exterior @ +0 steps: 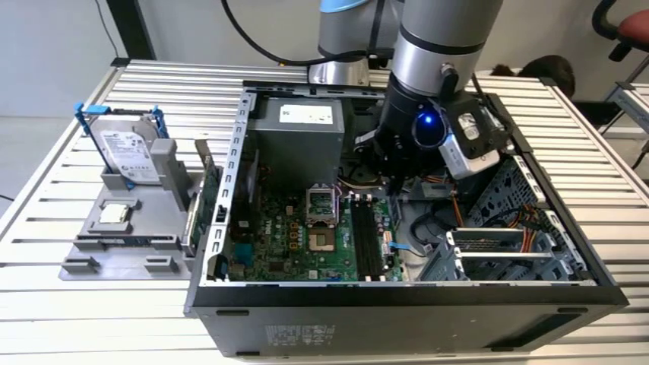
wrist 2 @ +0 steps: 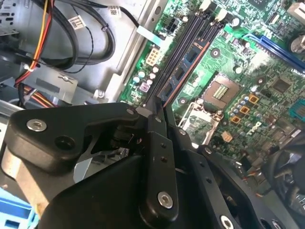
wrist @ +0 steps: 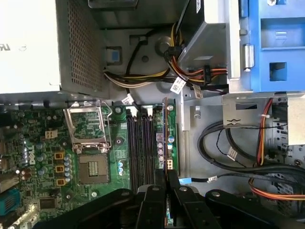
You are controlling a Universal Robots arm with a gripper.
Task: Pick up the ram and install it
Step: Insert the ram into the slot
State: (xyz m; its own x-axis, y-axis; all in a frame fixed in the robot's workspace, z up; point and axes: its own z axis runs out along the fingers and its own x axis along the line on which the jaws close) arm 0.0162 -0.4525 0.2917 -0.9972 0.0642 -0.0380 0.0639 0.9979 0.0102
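Observation:
In both wrist views my gripper [wrist 2: 159, 113] [wrist: 167, 188] is shut on the ram [wrist 2: 187, 64] [wrist: 162, 138], a narrow blue stick with dark chips, held on edge. The stick runs lengthwise along the black memory slots [wrist: 139, 148] [wrist 2: 183, 36], at the slot on the side away from the CPU socket [wrist: 88, 126]. I cannot tell whether its lower edge sits in that slot or just above it. In the exterior view my arm reaches down into the open computer case [exterior: 233, 152] over the slots [exterior: 365, 239], and the fingertips show below the hand.
A silver hard drive in a blue frame [exterior: 127, 152] stands on a grey holder [exterior: 132, 228] at the exterior view's left, with a green expansion card [exterior: 208, 199] beside the case. A power supply [exterior: 299, 129], cable bundles [wrist: 228, 152] and a drive cage [exterior: 497, 245] crowd the case.

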